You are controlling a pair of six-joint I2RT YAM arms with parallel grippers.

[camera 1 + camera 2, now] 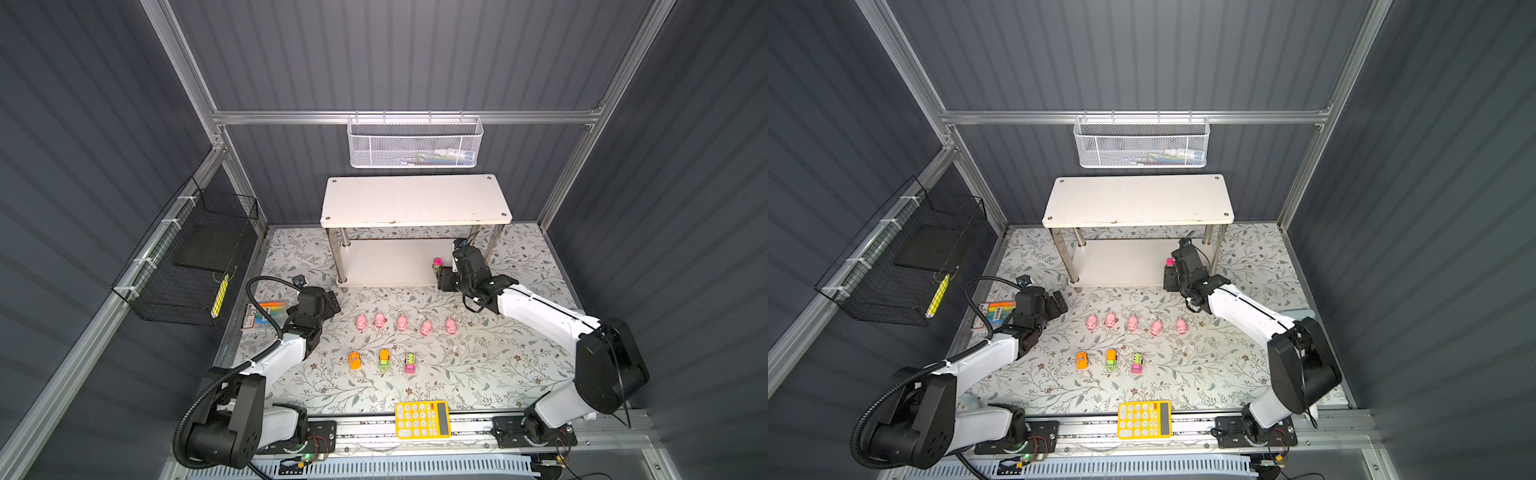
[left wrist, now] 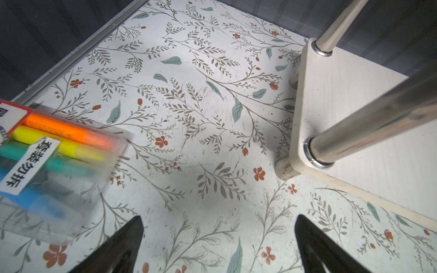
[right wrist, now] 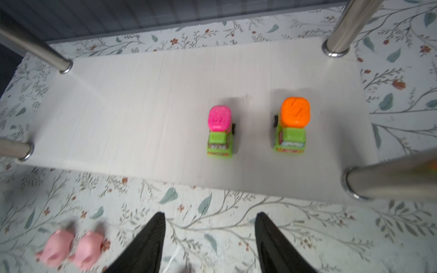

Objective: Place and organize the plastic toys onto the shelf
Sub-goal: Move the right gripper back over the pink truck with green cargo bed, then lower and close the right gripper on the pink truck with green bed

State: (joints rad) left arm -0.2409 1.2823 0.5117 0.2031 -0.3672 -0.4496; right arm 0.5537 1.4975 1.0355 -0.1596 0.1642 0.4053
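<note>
White, chrome-legged, the shelf [image 1: 415,199] is standing in both top views behind five pink pigs [image 1: 402,323] and three toy vehicles [image 1: 384,360] lying in rows on the surface [image 1: 478,374]. Left wrist view: the left fingers [image 2: 125,248] are gaping wide, empty. Right wrist view: the right fingers [image 3: 272,243] are standing half apart, empty, facing two green trucks [image 3: 220,141] sitting on the lower board [image 3: 142,106].

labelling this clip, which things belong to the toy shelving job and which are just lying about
Job: five pink pigs; three vehicles on the table; two vehicles on the lower board; white shelf.
Lying about: yellow calculator; marker pack; mesh basket; wire basket.
</note>
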